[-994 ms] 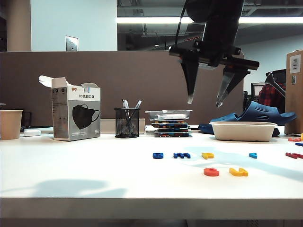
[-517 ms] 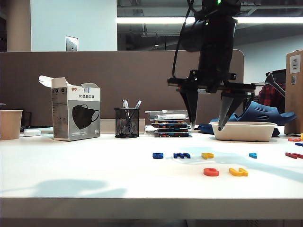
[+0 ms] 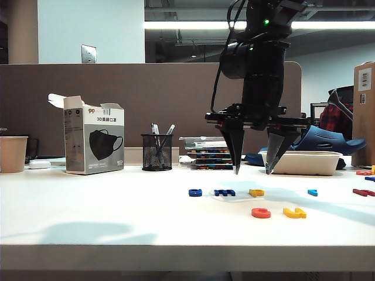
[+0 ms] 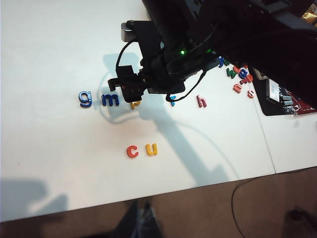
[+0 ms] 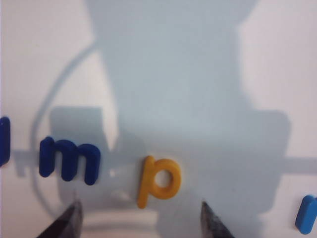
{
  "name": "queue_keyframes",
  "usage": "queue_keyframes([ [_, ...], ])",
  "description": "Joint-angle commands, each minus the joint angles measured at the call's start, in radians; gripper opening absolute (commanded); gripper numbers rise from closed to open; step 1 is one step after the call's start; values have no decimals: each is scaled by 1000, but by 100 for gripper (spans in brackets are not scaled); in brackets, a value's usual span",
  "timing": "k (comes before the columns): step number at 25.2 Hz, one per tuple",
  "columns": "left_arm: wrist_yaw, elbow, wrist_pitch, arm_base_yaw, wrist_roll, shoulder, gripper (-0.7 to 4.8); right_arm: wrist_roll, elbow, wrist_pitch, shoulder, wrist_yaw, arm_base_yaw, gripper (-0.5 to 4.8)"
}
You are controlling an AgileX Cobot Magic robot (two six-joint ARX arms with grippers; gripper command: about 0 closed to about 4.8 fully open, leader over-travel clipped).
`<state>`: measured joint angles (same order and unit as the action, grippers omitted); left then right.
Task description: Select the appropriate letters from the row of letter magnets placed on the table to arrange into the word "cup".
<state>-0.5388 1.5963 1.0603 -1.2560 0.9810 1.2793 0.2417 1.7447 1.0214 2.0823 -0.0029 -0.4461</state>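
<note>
On the white table [image 3: 88,216] lies the row of letter magnets: dark blue "g" [image 3: 195,192] and "m" [image 3: 224,192], yellow "p" [image 3: 256,192] and a light-blue letter [image 3: 313,192]. In front of the row lie a red "c" [image 3: 261,213] and a yellow "u" [image 3: 295,212], side by side. My right gripper [image 3: 252,171] hangs open, pointing down just above the "p" [image 5: 158,181], one fingertip to each side of it and touching nothing. My left gripper [image 4: 143,218] stays shut and empty past the table's front edge.
At the back stand a mask box [image 3: 94,140], a mesh pen cup [image 3: 157,152], a paper cup [image 3: 13,153], stacked cases [image 3: 209,152] and a beige tray [image 3: 302,162]. More loose letters [image 3: 363,191] lie at the far right.
My right gripper has come down from well above the table to just over the yellow "p", jaws still wide. No letter has moved.
</note>
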Motion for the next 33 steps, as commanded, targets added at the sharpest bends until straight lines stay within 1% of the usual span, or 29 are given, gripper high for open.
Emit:
queue_keyframes([
  [1, -7, 4, 0, 0, -5, -2, -5, -2, -4, -9, 1, -3, 6, 297],
  [3, -7, 4, 0, 0, -5, -2, -5, 5, -12, -10, 5, -5, 10, 297],
  [7, -7, 4, 0, 0, -5, -2, -5, 41, -40, -32, 8, -48, 23, 297],
  [12, -7, 4, 0, 0, -5, -2, -5, 74, -40, -53, 11, -43, 23, 297],
  [23, -7, 4, 0, 0, -5, -2, -5, 84, -40, -54, 36, -41, 23, 297],
  [33, -7, 4, 0, 0, -5, -2, -5, 131, -40, -54, 38, -40, 23, 292],
])
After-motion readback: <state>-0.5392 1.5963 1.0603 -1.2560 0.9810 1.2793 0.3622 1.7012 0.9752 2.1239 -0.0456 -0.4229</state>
